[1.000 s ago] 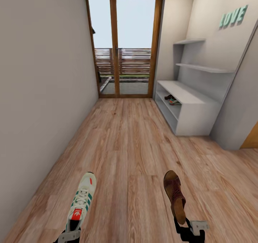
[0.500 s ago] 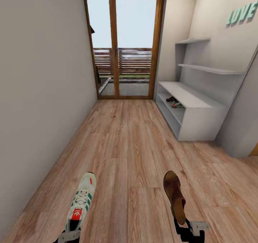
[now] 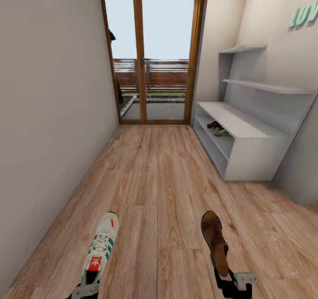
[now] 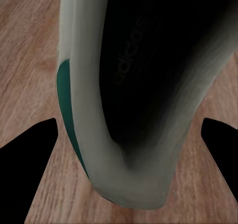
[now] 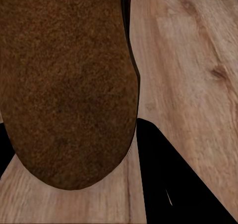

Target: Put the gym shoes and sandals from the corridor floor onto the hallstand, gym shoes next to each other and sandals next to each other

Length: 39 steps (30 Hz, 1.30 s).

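A white gym shoe [image 3: 101,247] with green stripes hangs low at the left of the head view, heel held in my shut left gripper [image 3: 86,288]. The left wrist view looks into this gym shoe [image 4: 144,85] between two dark fingers [image 4: 25,174]. On the right, my right gripper [image 3: 230,282] is shut on the heel end of a brown sandal [image 3: 215,240]; its sole [image 5: 64,85] shows in the right wrist view. The pale-grey hallstand [image 3: 254,160] stands ahead on the right. On its upper inner shelf lie another sandal [image 3: 213,124] and another gym shoe [image 3: 222,132], side by side.
The wood-plank corridor floor [image 3: 159,179] runs ahead to a wood-framed glass door [image 3: 150,56]. A plain wall [image 3: 44,113] closes the left side. Two staggered shelves [image 3: 260,86] rise on the hallstand's back panel, below green wall letters [image 3: 304,17].
The whole view has shifted: the door and hallstand look nearer and the hallstand sits further right and lower. Both shoes stay held in the same places in the picture.
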Motion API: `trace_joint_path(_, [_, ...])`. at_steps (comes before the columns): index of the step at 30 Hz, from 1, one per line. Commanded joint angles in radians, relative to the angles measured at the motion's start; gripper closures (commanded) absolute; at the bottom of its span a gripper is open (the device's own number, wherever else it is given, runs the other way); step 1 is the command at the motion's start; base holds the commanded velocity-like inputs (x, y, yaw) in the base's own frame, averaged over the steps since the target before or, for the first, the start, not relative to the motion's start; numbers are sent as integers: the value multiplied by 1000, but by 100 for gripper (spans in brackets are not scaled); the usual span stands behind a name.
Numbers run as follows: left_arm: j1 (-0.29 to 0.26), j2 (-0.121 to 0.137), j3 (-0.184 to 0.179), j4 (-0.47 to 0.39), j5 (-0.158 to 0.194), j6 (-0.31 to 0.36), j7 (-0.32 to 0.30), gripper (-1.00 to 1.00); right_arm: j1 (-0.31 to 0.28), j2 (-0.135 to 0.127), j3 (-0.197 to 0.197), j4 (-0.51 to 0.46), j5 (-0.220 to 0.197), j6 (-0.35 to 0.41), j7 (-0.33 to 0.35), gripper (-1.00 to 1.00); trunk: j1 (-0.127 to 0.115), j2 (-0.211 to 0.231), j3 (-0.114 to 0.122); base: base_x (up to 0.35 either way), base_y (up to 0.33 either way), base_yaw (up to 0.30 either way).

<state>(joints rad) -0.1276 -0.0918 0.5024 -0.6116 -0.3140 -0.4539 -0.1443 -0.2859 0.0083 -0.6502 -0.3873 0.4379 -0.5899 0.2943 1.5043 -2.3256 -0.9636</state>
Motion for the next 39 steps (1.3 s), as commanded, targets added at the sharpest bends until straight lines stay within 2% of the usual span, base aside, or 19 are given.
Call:
trace_joint_path(1, [-1,-2,8,0,-5,-3,-9,100,-1,1,-8,-1,-1,-1,9,100,0,0,-1,334,0,0])
trace_joint_path(39, [-1,0,9,0,-5,-3,-9,100,0,2,-8,13,2,-2,9,100,0,0,-1,334,0,0])
